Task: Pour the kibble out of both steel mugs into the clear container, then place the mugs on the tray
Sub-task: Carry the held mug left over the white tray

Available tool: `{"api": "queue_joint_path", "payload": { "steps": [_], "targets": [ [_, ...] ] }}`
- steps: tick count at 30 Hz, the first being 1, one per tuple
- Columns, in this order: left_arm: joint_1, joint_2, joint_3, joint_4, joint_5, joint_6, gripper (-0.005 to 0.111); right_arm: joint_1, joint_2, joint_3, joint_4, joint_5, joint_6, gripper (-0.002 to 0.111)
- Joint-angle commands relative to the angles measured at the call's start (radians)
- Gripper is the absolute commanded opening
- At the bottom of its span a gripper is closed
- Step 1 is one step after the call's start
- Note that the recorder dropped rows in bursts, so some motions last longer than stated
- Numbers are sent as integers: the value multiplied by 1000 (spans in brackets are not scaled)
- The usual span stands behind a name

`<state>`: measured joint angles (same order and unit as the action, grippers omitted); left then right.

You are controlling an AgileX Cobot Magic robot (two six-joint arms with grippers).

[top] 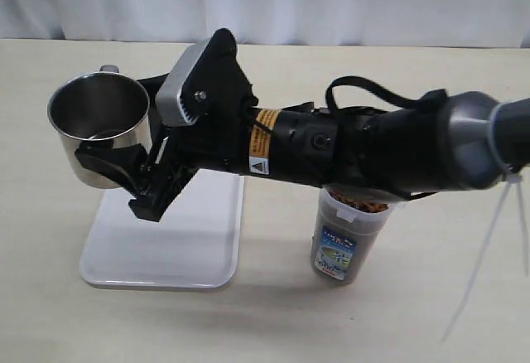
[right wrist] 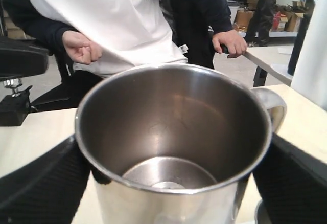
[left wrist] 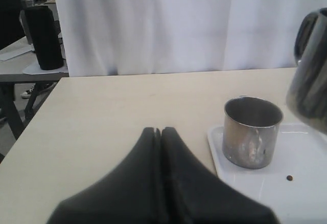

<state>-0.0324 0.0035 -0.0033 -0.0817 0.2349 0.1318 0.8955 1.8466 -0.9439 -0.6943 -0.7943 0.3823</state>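
My right gripper [top: 116,164] reaches across to the left and is shut on a steel mug [top: 99,127], holding it upright above the left end of the white tray [top: 166,255]. The right wrist view looks into that mug [right wrist: 173,132], which is empty; black fingers [right wrist: 41,183] press on both of its sides. The second steel mug [left wrist: 252,132] stands on the tray [left wrist: 306,193] and is hidden behind the arm in the exterior view. A single kibble pellet [left wrist: 289,178] lies beside it. The clear container [top: 348,234] holds kibble [top: 364,206] near its rim. My left gripper [left wrist: 158,130] is shut and empty.
The right arm [top: 348,143] spans the table above the container. A white zip tie [top: 497,214] hangs from it. A person in a white shirt [right wrist: 117,24] stands at the table's edge. A black cylinder [left wrist: 43,37] sits on a side table.
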Motion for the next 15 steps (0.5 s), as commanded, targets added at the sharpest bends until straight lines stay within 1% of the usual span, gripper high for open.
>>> {"api": "queue_joint_path", "payload": {
  "steps": [1, 6, 15],
  "targets": [
    [3, -3, 3, 2, -7, -6, 0, 34, 72, -59, 96, -34, -45, 5],
    [3, -3, 3, 0, -1, -6, 0, 50, 129, -106, 137, 43, -58, 5],
    [3, -3, 3, 2, -1, -6, 0, 50, 185, -111, 231, 45, -58, 5]
  ]
}}
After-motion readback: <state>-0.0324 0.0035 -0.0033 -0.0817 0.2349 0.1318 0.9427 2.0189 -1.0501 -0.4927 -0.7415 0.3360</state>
